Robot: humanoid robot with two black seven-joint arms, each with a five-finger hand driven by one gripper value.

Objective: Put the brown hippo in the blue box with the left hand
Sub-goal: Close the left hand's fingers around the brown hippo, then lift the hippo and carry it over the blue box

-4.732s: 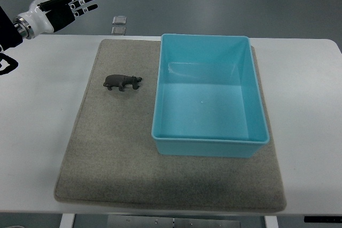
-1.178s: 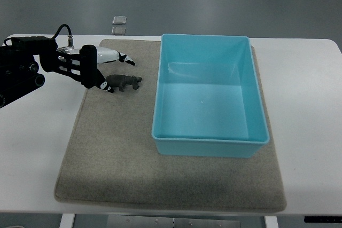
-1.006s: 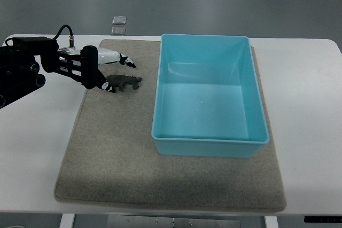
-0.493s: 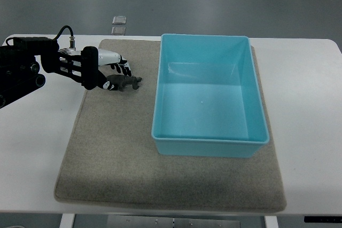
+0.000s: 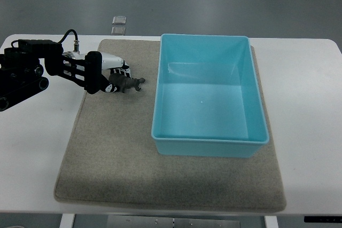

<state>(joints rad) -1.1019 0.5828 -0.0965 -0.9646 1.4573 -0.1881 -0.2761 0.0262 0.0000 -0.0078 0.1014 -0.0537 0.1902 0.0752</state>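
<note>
1. Although the left hand point(image 5: 109, 71) has its fingers point(image 5: 124, 68) curled around the brown hippo point(image 5: 127, 84), the toy sits low over the grey mat point(image 5: 107, 148), so the grasp looks made and the carry is left.
2. The forearm reaches in level, knuckles up.
3. Right of the fingers, the blue box point(image 5: 209, 141) stands empty.
</note>
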